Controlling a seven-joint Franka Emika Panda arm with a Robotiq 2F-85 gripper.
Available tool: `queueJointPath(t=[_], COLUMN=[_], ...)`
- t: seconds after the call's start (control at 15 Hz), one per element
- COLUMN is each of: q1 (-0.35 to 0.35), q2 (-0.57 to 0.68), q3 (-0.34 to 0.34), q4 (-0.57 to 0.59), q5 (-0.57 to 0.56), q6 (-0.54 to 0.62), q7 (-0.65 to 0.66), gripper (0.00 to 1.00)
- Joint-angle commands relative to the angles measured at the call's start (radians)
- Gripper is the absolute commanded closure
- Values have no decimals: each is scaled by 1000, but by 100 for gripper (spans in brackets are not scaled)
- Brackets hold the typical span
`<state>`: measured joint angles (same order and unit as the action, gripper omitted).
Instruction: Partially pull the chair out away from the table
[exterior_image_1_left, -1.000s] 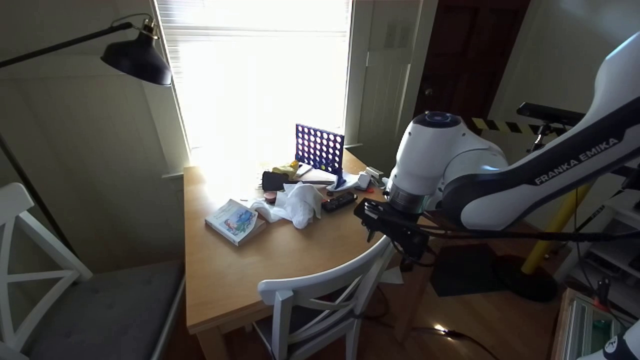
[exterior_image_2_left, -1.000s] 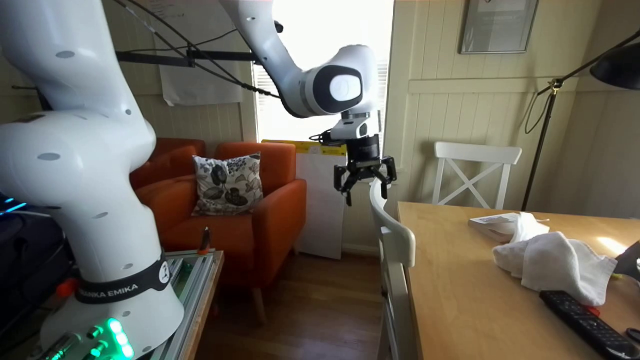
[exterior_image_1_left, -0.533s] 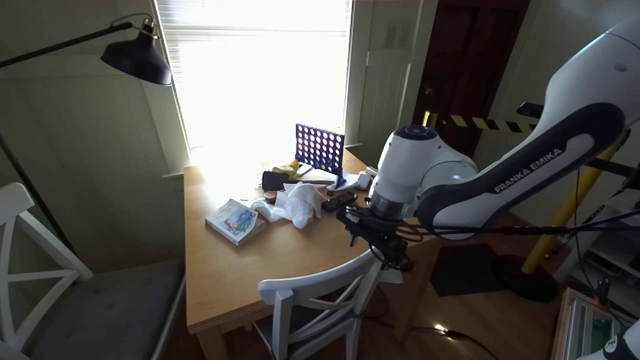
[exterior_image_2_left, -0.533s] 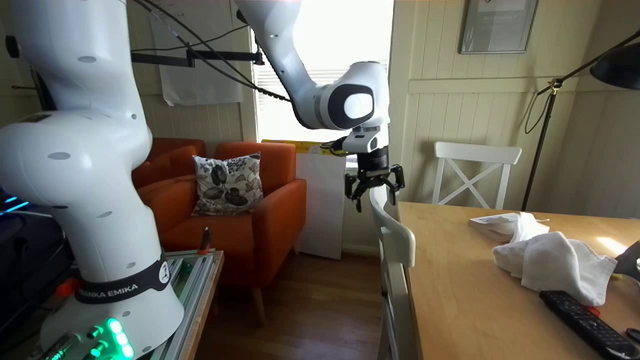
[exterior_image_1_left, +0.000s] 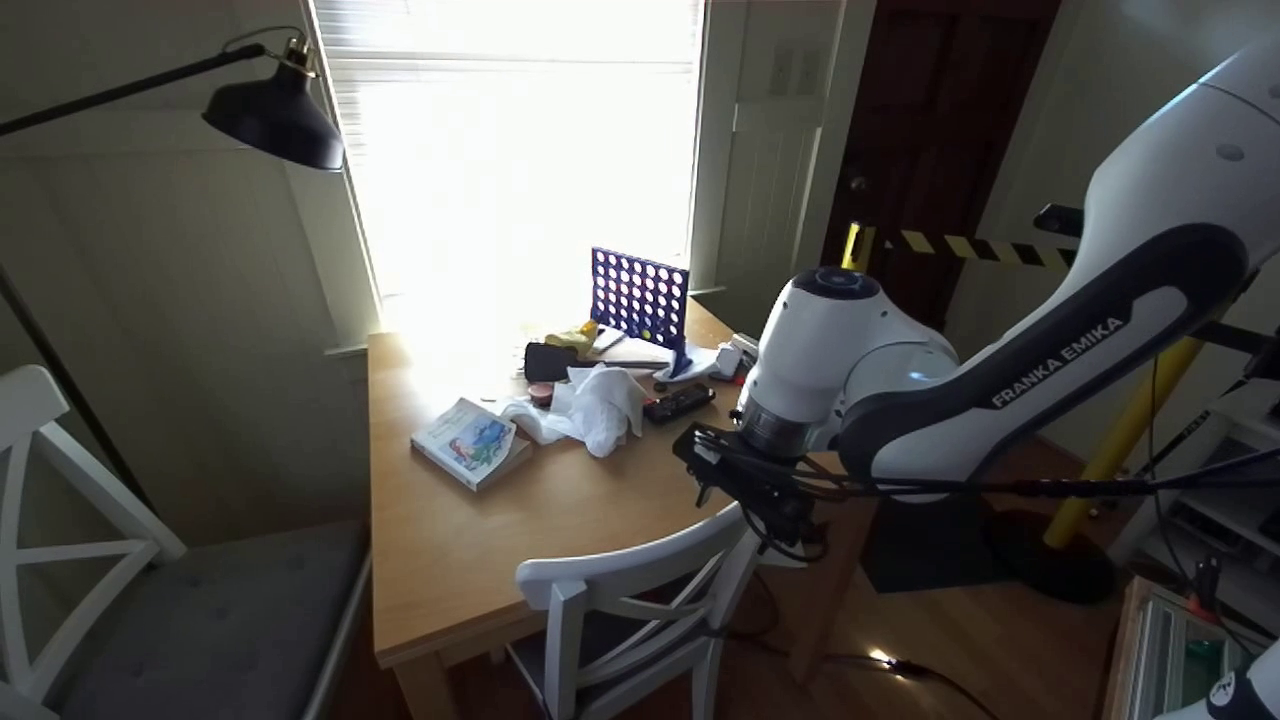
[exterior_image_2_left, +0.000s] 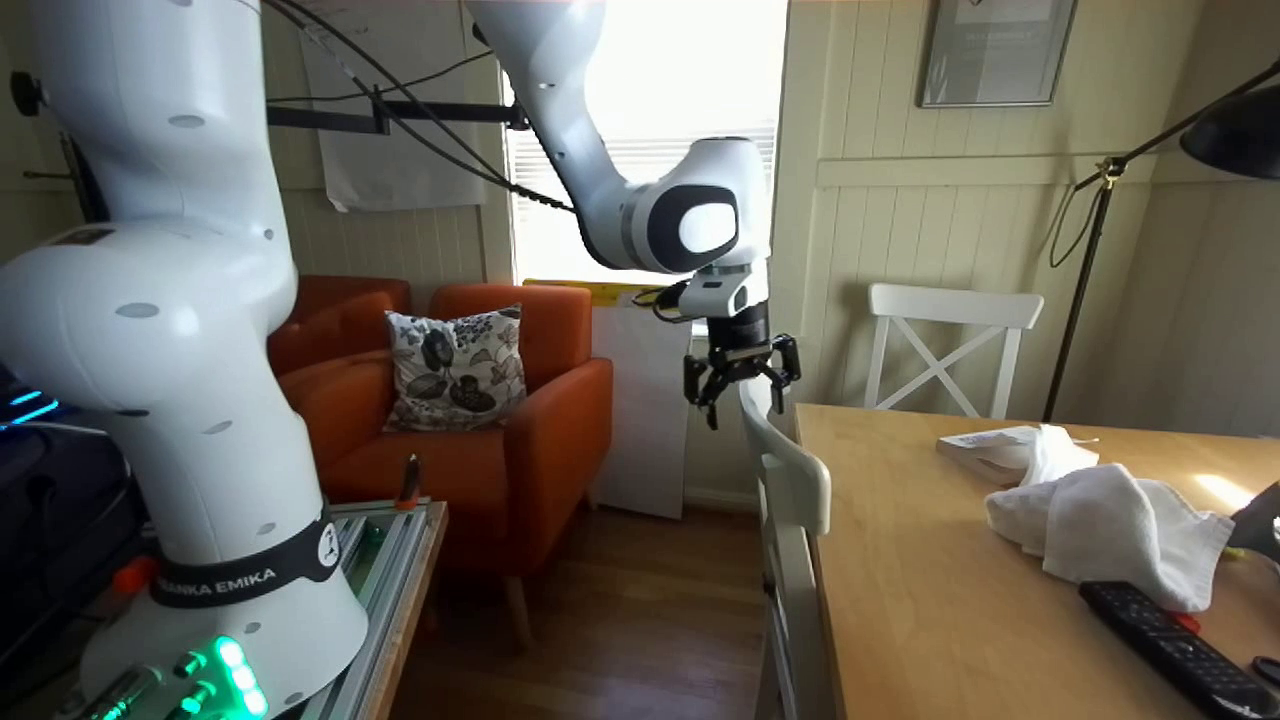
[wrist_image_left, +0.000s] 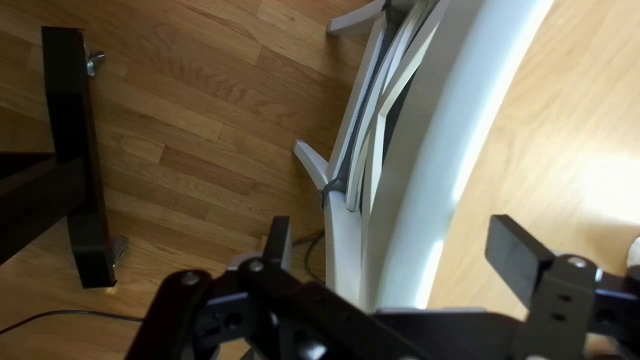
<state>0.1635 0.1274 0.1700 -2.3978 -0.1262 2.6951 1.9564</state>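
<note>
1. The chair (exterior_image_1_left: 640, 568) stands upright at the bench (exterior_image_1_left: 470, 570), its back just beside the edge; whether they touch, I cannot tell.
2. In both exterior views the chair holds the same place at the bench as half a second ago.
3. The arm (exterior_image_1_left: 810, 335) is slightly lower over the bench's edge than then; in an exterior view the jaws also sit a touch further out from the bench.
4. Against a full second ago, the jaws are plainly lower at that edge.
5. The jaws are spread wide. In the wrist view the top rail (wrist_image_left: 445, 140) shows in the gap, one jaw seen against the bench top, the other against the floor (wrist_image_left: 215, 100) outside its edge. Contact with the rail cannot be told.
6. On the bench, the book (exterior_image_1_left: 470, 445), cloth (exterior_image_1_left: 605, 410), remote (exterior_image_1_left: 680, 402) and blue rack (exterior_image_1_left: 640, 297) lie or stand as earlier.
7. The cushioned chair (exterior_image_1_left: 210, 620), beside the bench, is unmoved too.
</note>
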Motion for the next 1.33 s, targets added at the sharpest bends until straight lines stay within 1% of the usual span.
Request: queueJointPath(t=[0.0,0.13,0.27,0.33,0.4,0.53,0.6,0.73,0.87,0.93,1.0,1.07,1.13,1.2,1.27], q1=[23,23,35,36,39,42,32,28,26,25,24,25,22,22,21], q2=[-9,-20,-62,-72,-91,-128,-140,-146,-154,-156,-155,-149,-143,-137,-138], q3=[-22,-23,-29,-26,-28,-19,-9,-11,-10,-12,-14,-14,-18,-18,-19], q4=[-7,-21,-74,-88,-117,-175,-199,-223,-236,-236,-233,-227,-220,-215,-214], q5=[10,-1,-50,-40,-57,-49,-67,-55,-19,-18,-23,-15,-26,-19,-21], q6=[-2,14,81,96,138,204,235,285,316,326,336,337,333,327,321], q7=[-9,-17,1,-12,-10,-30,-18,-19,-40,-40,-34,-39,-28,-30,-26], gripper=[0,0,0,0,0,0,0,0,0,9,11,15,16,24,25])
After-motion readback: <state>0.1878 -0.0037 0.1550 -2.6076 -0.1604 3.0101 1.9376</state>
